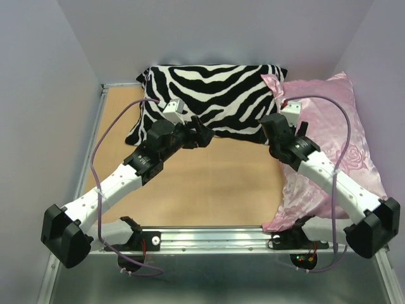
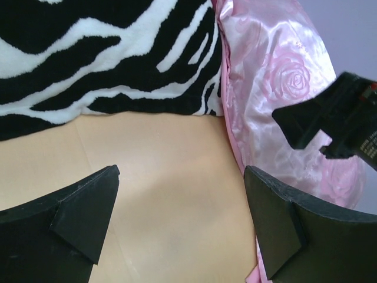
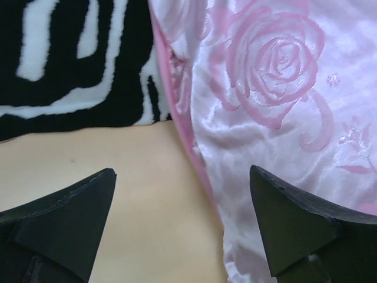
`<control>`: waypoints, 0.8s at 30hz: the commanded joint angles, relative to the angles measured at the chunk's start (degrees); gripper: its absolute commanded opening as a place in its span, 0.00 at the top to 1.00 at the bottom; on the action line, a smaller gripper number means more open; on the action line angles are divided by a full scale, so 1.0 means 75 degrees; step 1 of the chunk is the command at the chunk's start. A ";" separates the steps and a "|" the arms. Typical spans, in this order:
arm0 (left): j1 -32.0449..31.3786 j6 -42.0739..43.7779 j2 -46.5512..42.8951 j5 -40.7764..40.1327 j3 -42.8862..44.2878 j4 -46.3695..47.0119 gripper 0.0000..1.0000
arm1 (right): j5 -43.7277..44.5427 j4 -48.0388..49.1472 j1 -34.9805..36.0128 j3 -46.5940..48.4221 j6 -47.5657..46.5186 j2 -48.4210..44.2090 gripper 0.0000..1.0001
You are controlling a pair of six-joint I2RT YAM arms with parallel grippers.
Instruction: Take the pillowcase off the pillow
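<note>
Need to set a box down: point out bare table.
Bare tabletop lies in the middle, between the zebra cushion, the pink pillowcase and the front rail, plus a strip left of the cushion. Back and right side are crowded.

I see open tabletop (image 1: pixel 215 183) between my two arms, bare from the zebra cushion (image 1: pixel 209 95) down to the metal rail (image 1: pixel 209 235) at the near edge, so either arm could pass through there. The cushion blocks the back of the table. Its right end touches the pink pillowcase (image 1: pixel 329 126), which fills the right side from the back almost to the rail.

My left gripper (image 2: pixel 181 177) hangs spread over bare wood just in front of the cushion. My right gripper (image 3: pixel 182 174) is spread at the pillowcase's left edge, one finger over fabric, the other over wood. The left wrist view shows the right gripper near, barring a move rightward. A bare strip runs between the cushion and the left wall (image 1: pixel 38 114).
</note>
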 commanded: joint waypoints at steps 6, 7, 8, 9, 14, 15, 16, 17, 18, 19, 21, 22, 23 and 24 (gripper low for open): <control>-0.0005 -0.0059 0.0304 0.0524 0.0194 0.0510 0.01 | 0.3276 -0.1306 -0.0744 0.0912 -0.0246 0.1393 0.00; 0.0006 -0.0070 0.0316 0.0535 0.0182 0.0499 0.01 | 0.3311 -0.1306 -0.0874 0.0842 -0.0305 0.1579 0.00; -0.0005 -0.0082 0.0316 0.0559 0.0135 0.0510 0.01 | 0.3323 -0.1306 -0.1061 0.0806 -0.0294 0.1731 0.00; -0.0006 -0.0106 0.0305 0.0571 0.0112 0.0522 0.01 | 0.3323 -0.1306 -0.1133 0.0794 -0.0259 0.1895 0.00; 0.0006 -0.0176 0.0234 0.0699 -0.0029 0.0592 0.01 | 0.3078 -0.1341 -0.1601 0.0853 0.0092 0.3288 0.00; -0.0005 -0.0176 0.0153 0.0700 -0.0064 0.0592 0.02 | 0.2984 -0.1341 -0.1846 0.0876 0.0128 0.3489 0.00; -0.0006 -0.0141 0.0106 0.0688 -0.0076 0.0581 0.01 | 0.2914 -0.1330 -0.1952 0.0911 0.0163 0.3653 0.00; -0.0006 -0.0129 0.0036 0.0676 -0.0122 0.0581 0.01 | 0.2785 -0.1260 -0.2116 0.0888 0.0222 0.3933 0.00; -0.0006 -0.0118 0.0000 0.0653 -0.0135 0.0557 0.02 | 0.2680 -0.1178 -0.2199 0.0876 0.0211 0.4052 0.00; -0.0006 -0.0106 -0.0024 0.0641 -0.0135 0.0522 0.01 | 0.2539 -0.1108 -0.2258 0.0853 0.0292 0.4146 0.00; -0.0005 -0.0106 -0.0059 0.0641 -0.0147 0.0499 0.02 | 0.2386 -0.1025 -0.2352 0.0853 0.0292 0.4287 0.00; 0.0006 -0.0106 -0.0082 0.0641 -0.0170 0.0487 0.02 | 0.2316 -0.1013 -0.2352 0.0899 0.0316 0.4218 0.12; -0.0005 -0.0106 -0.0071 0.0664 -0.0170 0.0487 0.02 | 0.2107 -0.0990 -0.2352 0.0923 0.0339 0.4101 0.27; 0.0006 -0.0117 -0.0082 0.0653 -0.0158 0.0499 0.02 | 0.1977 -0.0955 -0.2352 0.0958 0.0339 0.3775 0.48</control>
